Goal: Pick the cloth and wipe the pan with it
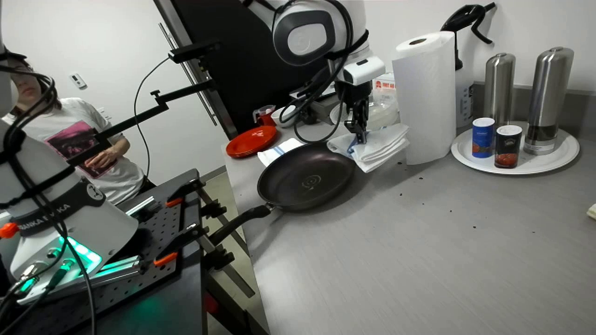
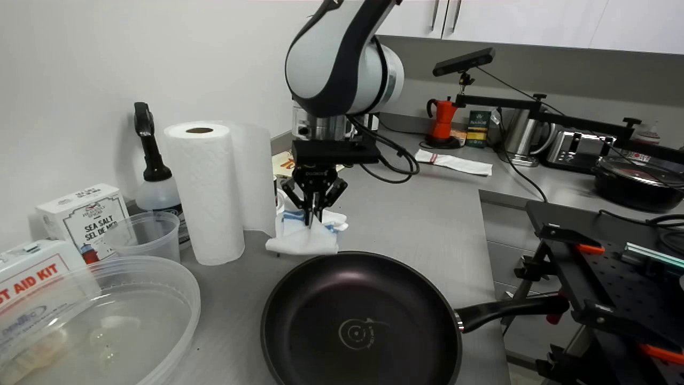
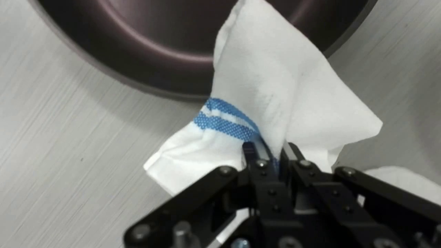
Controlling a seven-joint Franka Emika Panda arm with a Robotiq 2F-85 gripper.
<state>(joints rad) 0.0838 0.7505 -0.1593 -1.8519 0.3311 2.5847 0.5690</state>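
The cloth (image 1: 384,146) is white with blue stripes and sits bunched at the pan's edge, beside the paper towel roll. My gripper (image 1: 361,136) points down and is shut on it; it shows in an exterior view (image 2: 312,216) and the wrist view (image 3: 268,153). A fold of the cloth (image 3: 255,79) is pinched between the fingers, and one corner reaches over the pan's rim. Whether that corner touches the pan is unclear. The black pan (image 1: 302,186) lies flat on the counter with its handle past the counter edge. It also fills the front of an exterior view (image 2: 358,305).
A paper towel roll (image 1: 426,102) stands close beside the gripper. A white plate (image 1: 565,153) holds shakers and metal mills. A red plate (image 1: 251,141) and another striped cloth (image 1: 278,151) lie behind the pan. A clear plastic tub (image 2: 176,331) stands near the pan.
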